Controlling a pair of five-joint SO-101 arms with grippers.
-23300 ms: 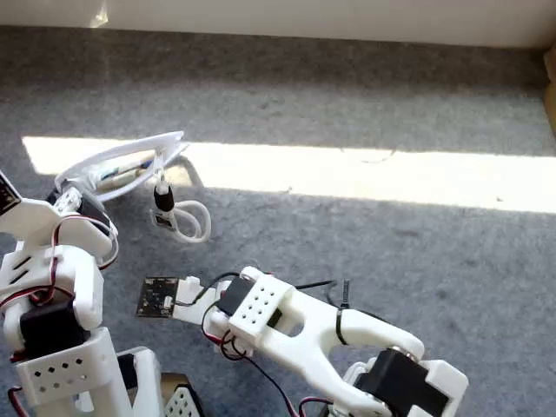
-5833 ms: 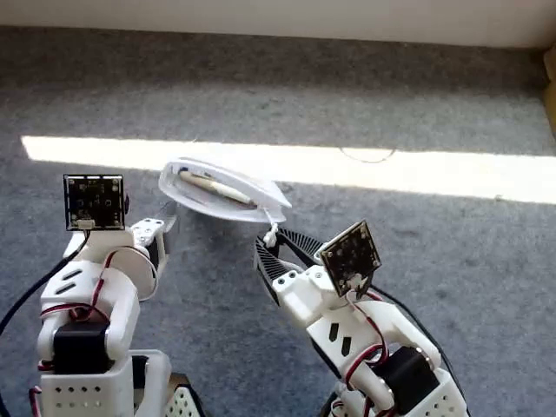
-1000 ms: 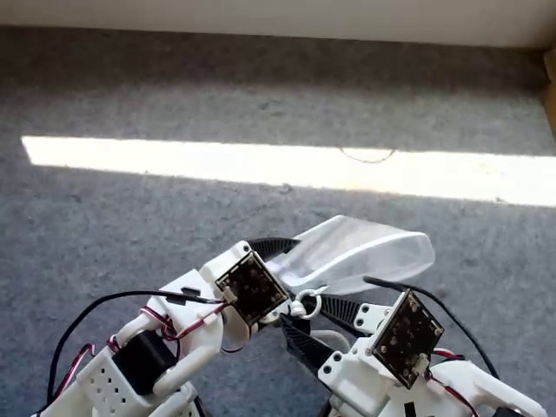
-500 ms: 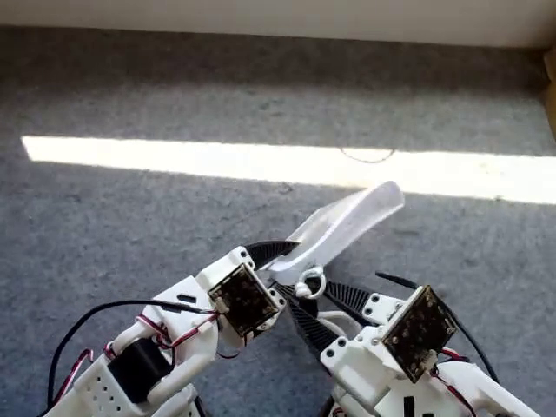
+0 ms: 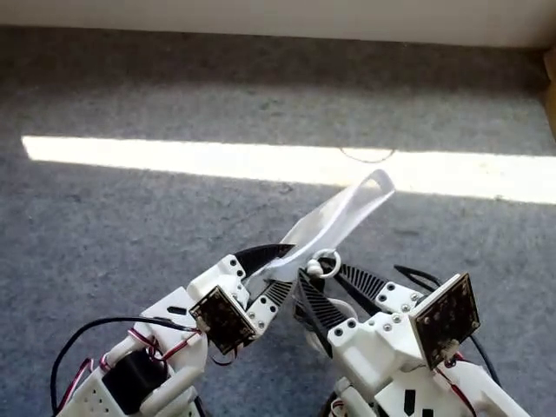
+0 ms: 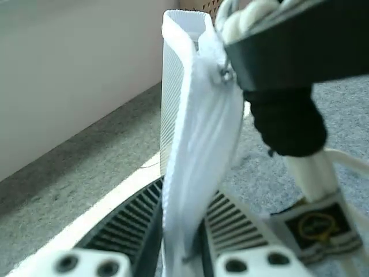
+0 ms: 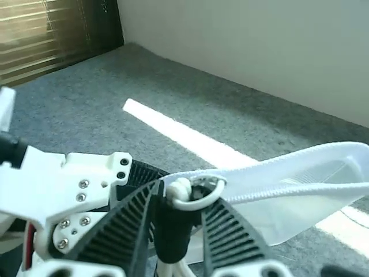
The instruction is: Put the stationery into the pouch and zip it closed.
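A translucent white pouch (image 5: pixel 343 217) hangs in the air, tilted up and away over the grey carpet, held at its near end by both arms. My left gripper (image 5: pixel 276 271) is shut on the pouch's edge (image 6: pixel 190 133), which is pinched between its ribbed black fingers (image 6: pixel 132 231). My right gripper (image 5: pixel 320 276) sits just beside it, shut on the black zipper pull (image 7: pixel 172 228) with its white ring (image 7: pixel 199 190) and ring (image 5: pixel 327 262) on top. The pouch (image 7: pixel 300 190) stretches away from that grip. What lies inside it I cannot make out.
A bright strip of sunlight (image 5: pixel 217 161) crosses the carpet beyond the pouch, with a thin wire loop (image 5: pixel 365 156) lying in it. A pale wall (image 5: pixel 278 17) bounds the far side. A black cable (image 5: pixel 95 326) trails by the left arm.
The pouch has swung from lying broad to standing edge-on and pointing up and away. The right arm's wrist has shifted right, and the ring has risen well clear of the carpet.
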